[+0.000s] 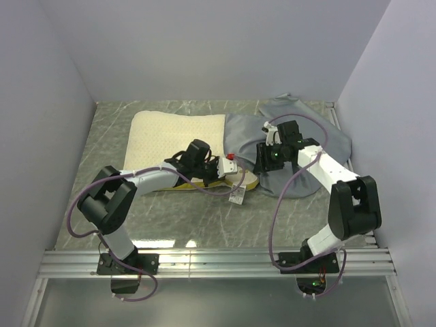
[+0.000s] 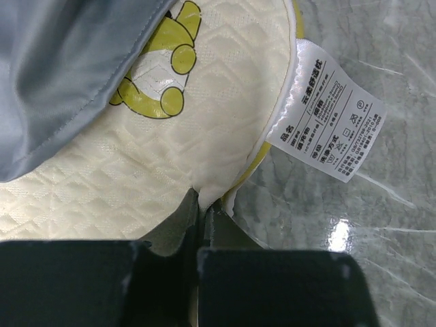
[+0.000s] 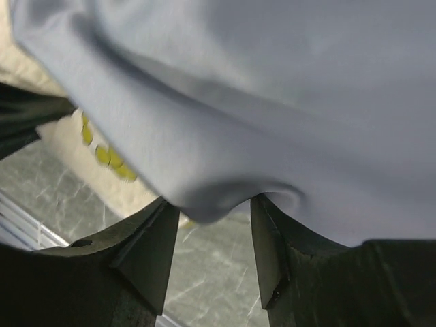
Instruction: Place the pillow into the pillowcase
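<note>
While the pillowcase hides one end of the pillow, we see the left gripper pinched tight on the pillow's edge. The right gripper is half-open, with fabric sagging between its jaws.

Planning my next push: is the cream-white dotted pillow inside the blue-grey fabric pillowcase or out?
Mostly out: the pillowcase covers only one end of the pillow; the rest lies bare. Whether that end is inside, cannot tell.

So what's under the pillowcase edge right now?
The right end of the pillow lies under the pillowcase, whose hem covers part of the logo. The tag and near corner are outside. How far in the pillow reaches is hidden by cloth.
</note>
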Robot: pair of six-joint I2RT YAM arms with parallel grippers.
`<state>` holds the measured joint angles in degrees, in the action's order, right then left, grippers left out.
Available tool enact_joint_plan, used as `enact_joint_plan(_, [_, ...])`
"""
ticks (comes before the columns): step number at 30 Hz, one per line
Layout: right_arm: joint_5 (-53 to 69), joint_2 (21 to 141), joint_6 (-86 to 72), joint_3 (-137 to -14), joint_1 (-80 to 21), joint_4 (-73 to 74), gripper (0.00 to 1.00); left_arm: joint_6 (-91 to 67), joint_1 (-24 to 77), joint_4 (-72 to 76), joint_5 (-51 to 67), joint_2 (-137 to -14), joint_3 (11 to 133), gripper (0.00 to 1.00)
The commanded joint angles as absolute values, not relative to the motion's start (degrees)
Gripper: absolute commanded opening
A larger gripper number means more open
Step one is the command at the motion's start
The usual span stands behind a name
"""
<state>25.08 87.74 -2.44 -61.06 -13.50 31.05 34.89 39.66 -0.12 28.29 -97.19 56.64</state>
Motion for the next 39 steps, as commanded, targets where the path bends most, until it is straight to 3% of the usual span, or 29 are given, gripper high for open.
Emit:
enact_joint_plan(1, [23.64,88.68,-2.55,-64.25,-14.76,27.69,0.53,33.93,39.20,-2.63,31.73,-94.83,58.97,0.00])
enact_joint_plan(12, [24.88,77.52,3.08,-62.93,-17.83,30.23,0.61,35.42,37.97,-4.04,32.96,-94.39,58.18,0.00])
enact_joint_plan(18, [18.11,80.49,2.81,-62.84,-24.86,28.66,0.57,35.25,37.97,-4.57,33.31,-94.39,58.62,0.00])
enact_joint_plan(29, [7.56,85.78,3.69,-61.70,-25.22,24.79,0.53,34.98,37.27,-4.48,33.13,-93.69,58.01,0.00])
enact_joint_plan(30, [7.30,85.87,3.69,-61.35,-25.22,24.96,0.51,34.98,37.18,-4.48,33.22,-93.69,57.92,0.00])
enact_joint_plan(32, [7.56,86.13,3.95,-61.09,-25.14,25.49,0.38,34.63,36.91,-4.22,33.31,-93.78,58.01,0.00])
enact_joint_plan(33, [7.99,86.22,3.78,-60.91,-25.22,26.01,0.30,34.28,36.65,-4.04,33.48,-93.95,58.27,0.00])
enact_joint_plan(34, [8.69,86.13,3.69,-61.08,-25.05,26.54,0.15,33.32,36.56,-3.87,33.40,-94.04,58.53,0.00])
enact_joint_plan(36, [12.21,85.52,2.73,-61.69,-24.96,28.64,0.03,31.91,35.69,-3.69,33.66,-94.57,59.76,0.00])
enact_joint_plan(39, [18.17,83.85,0.53,-63.97,-24.35,32.50,0.00,26.47,33.93,-3.96,34.02,-95.80,62.83,0.00])
